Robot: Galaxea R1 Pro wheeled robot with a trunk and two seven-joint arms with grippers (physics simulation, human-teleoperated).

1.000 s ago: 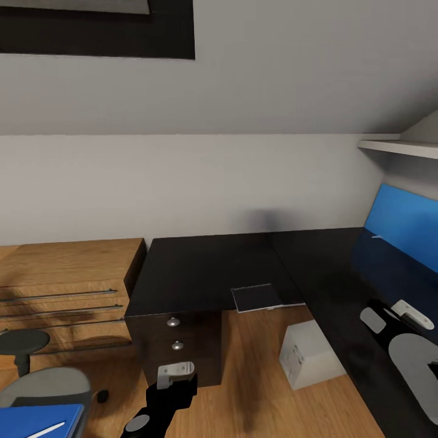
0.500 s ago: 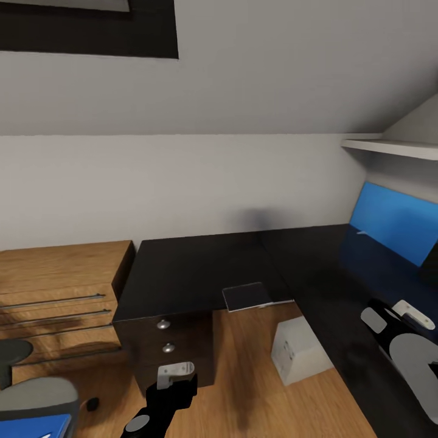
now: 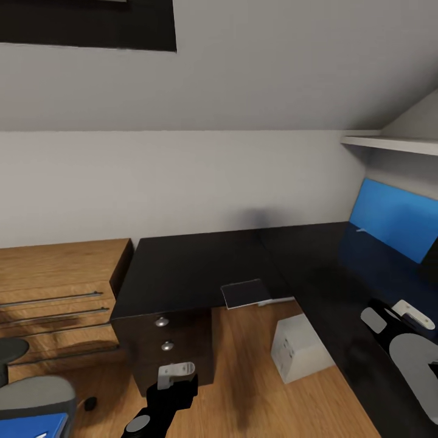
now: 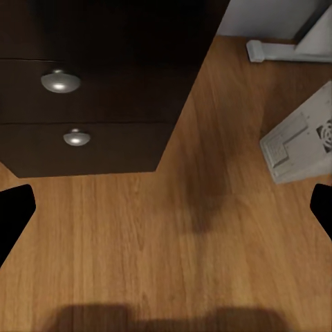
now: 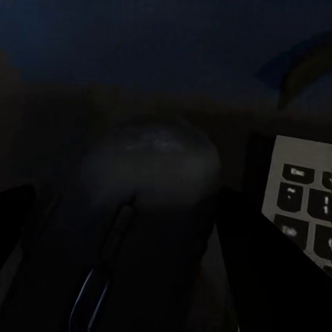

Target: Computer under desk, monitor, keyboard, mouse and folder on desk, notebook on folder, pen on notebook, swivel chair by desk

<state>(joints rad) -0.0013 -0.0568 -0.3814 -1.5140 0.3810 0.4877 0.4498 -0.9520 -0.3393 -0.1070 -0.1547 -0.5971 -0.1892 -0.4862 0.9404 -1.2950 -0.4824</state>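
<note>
The black L-shaped desk [image 3: 188, 267] with its blue back panel [image 3: 389, 219] fills the middle and right. A dark notebook [image 3: 245, 294] lies at the desk's inner edge. Under the desk the silver-grey computer [image 3: 301, 356] stands on the floor. The grey swivel chair [image 3: 36, 389] sits at the lower left with the blue folder [image 3: 30, 424] on its seat. My left gripper [image 3: 175, 377] hangs open before the drawers. My right gripper [image 3: 412, 314] hovers over the desk, open over the dark mouse [image 5: 152, 166], beside the keyboard [image 5: 304, 200]. Monitor and pen are only partly in view.
A low oak dresser [image 3: 58, 292] stands left of the desk. The black drawer unit [image 3: 164, 347] with silver knobs [image 4: 61, 81] is just ahead of my left gripper. A white shelf [image 3: 392, 145] juts out at the upper right. Wood floor [image 3: 255, 389] lies between drawers and computer.
The whole head view has slid left, so the camera has turned right; the chair and folder now sit nearer the frame's corner. Both arms keep the same pose.
</note>
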